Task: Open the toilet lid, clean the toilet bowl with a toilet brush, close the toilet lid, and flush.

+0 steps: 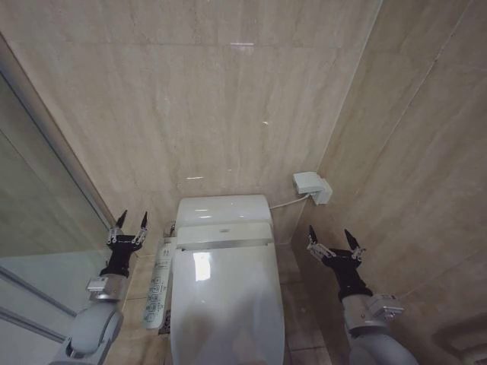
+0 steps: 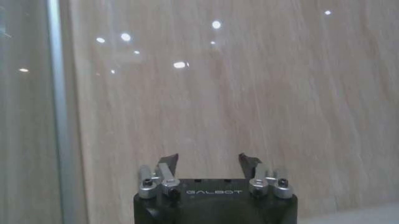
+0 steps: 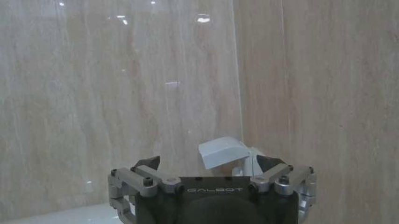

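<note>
A: What surrounds the two grippers?

B: Beige marbled wall tiles (image 1: 228,99) ahead of both. Between the grippers sits the glossy white elongated-oval plastic toilet lid (image 1: 224,304), lying shut over the white ceramic toilet bowl (image 1: 176,351), so nothing of the basin's inside shows. Beside the left gripper (image 1: 131,221), toward the lid, runs a white button panel (image 1: 157,287); on its outer side stands a glass partition with a metal frame (image 1: 46,220). Ahead of the right gripper (image 1: 334,236), on the right side wall, a small white wall box (image 1: 311,185) with a cord is mounted.

A: Any writing?

B: "GALBOT" in pale letters on each gripper body, readable in both wrist views. The panel's markings are too small to read.

A: And the arms?

B: Both rise from the lower corners, wrists straight, fingertips pointing up at the wall. Each gripper's jaws stand spread apart, holding nothing; neither touches the lid.
</note>
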Controlling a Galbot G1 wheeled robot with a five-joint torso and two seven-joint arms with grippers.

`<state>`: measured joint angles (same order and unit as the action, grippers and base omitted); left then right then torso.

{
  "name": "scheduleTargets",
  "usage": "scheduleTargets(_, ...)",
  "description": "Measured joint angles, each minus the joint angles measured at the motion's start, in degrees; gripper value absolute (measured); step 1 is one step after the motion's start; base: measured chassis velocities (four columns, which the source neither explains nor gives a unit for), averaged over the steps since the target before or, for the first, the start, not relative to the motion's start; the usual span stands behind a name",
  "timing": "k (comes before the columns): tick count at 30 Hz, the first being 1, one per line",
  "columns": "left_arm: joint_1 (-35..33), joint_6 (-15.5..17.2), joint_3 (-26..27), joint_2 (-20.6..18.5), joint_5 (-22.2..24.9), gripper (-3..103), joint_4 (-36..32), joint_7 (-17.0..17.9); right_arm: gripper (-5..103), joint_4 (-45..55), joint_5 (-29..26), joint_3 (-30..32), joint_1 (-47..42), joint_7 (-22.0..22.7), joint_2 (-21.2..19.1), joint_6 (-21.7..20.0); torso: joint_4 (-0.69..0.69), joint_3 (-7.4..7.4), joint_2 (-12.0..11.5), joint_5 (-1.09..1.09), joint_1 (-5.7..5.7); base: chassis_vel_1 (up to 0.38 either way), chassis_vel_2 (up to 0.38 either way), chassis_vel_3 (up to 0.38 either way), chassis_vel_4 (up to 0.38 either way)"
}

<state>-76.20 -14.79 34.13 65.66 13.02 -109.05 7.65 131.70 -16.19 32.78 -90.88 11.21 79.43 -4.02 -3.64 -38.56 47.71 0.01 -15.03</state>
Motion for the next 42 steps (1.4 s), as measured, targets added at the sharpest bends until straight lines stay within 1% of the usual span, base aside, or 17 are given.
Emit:
scheduleTargets(1,0.0,0.0,0.0,0.0,0.0,60,0.0,0.0,100,0.0,0.0,0.0,0.0,0.0,0.0,0.0,0.0,0.0,0.0,0.0,0.0,0.0,0.0,0.0,0.0)
scheduleTargets(4,-3.2,2.6,2.5,2.0,0.0,60,-4.8,2.0,100,0.0,0.0,0.0,0.0,0.0,0.0,0.0,0.0,0.0,0.0,0.0,0.0,0.0,0.0,0.0,0.0)
scheduleTargets(5,-4.0,3.2,3.3,2.7,-0.1,88,-5.9,2.5,100,0.0,0.0,0.0,0.0,0.0,0.0,0.0,0.0,0.0,0.0,0.0,0.0,0.0,0.0,0.0,0.0)
scheduleTargets(9,-6.9,5.1,4.9,4.7,0.3,88,-9.3,4.5,100,0.0,0.0,0.0,0.0,0.0,0.0,0.0,0.0,0.0,0.0,-0.01,0.0,0.0,0.0,0.0,0.0)
scheduleTargets(12,-9.0,5.4,5.7,5.9,0.4,88,-11.4,4.9,100,0.0,0.0,0.0,0.0,0.0,0.0,0.0,0.01,0.0,0.0,0.0,0.0,0.0,0.0,0.0,0.0)
scheduleTargets(13,-9.9,5.4,5.9,6.4,0.4,100,-12.3,4.9,100,0.0,0.0,0.0,0.0,0.0,0.0,0.0,0.0,0.0,0.0,0.0,0.0,0.0,0.0,0.0,0.0)
scheduleTargets(21,-14.4,3.5,5.8,10.3,0.2,100,-16.1,3.8,100,0.0,0.0,0.0,0.0,0.0,0.0,0.0,0.0,0.0,0.0,0.0,0.0,0.0,0.0,0.0,0.0)
scheduleTargets(25,-16.7,1.8,3.9,13.6,-1.7,100,-16.8,3.1,100,0.0,0.0,0.0,0.0,0.0,0.0,0.0,0.0,0.0,0.0,0.0,0.0,0.0,0.0,0.0,0.0)
scheduleTargets(27,-17.3,1.7,3.6,14.0,-2.0,100,-17.1,2.8,100,0.0,0.0,0.0,0.0,0.0,0.0,0.0,0.0,0.0,0.0,0.0,0.01,0.0,0.0,0.0,0.0)
scheduleTargets(29,-18.3,1.6,3.4,14.5,-2.2,100,-17.7,1.0,100,0.0,0.0,0.0,0.0,0.0,0.0,0.0,0.0,0.0,0.0,0.0,0.01,0.0,0.0,0.0,0.0)
scheduleTargets(30,-18.3,1.6,3.4,14.5,-2.2,100,-17.7,1.0,100,0.0,0.0,0.0,0.0,0.0,0.0,0.0,0.0,0.0,0.0,0.0,0.01,0.0,0.0,0.0,0.0)
scheduleTargets(32,-19.2,1.8,3.8,14.6,-2.0,100,-17.9,-1.9,100,0.0,0.0,0.0,0.0,0.0,0.0,0.0,0.0,0.0,0.0,0.0,0.01,0.0,0.0,0.0,0.0)
scheduleTargets(34,-19.5,2.1,3.8,14.4,-1.6,100,-17.9,-2.4,100,0.0,0.0,0.0,0.0,0.0,0.0,0.0,0.0,0.0,0.0,0.0,0.01,0.0,0.0,0.0,0.0)
scheduleTargets(37,-20.1,5.1,3.4,14.3,0.6,100,-18.2,-2.9,100,0.0,0.0,0.0,0.0,0.0,0.0,0.0,0.0,0.0,0.0,-0.01,0.0,0.0,0.0,0.0,0.0)
scheduleTargets(38,-20.3,6.4,3.1,14.4,1.3,100,-18.6,-2.5,100,0.0,0.0,0.0,0.0,0.0,0.0,0.0,0.0,0.0,0.0,0.0,0.0,0.0,0.0,0.0,0.0)
scheduleTargets(39,-20.3,6.4,3.1,14.4,1.3,100,-18.6,-2.5,100,0.0,0.0,0.0,0.0,0.0,0.0,0.0,0.0,0.0,0.0,0.0,0.0,0.0,0.0,0.0,0.0)
scheduleTargets(42,-20.9,10.0,1.7,15.0,2.3,100,-20.2,-0.7,100,0.0,0.0,0.0,0.0,0.0,0.0,0.0,-0.01,0.0,0.0,0.0,0.01,0.0,0.0,0.0,0.0)
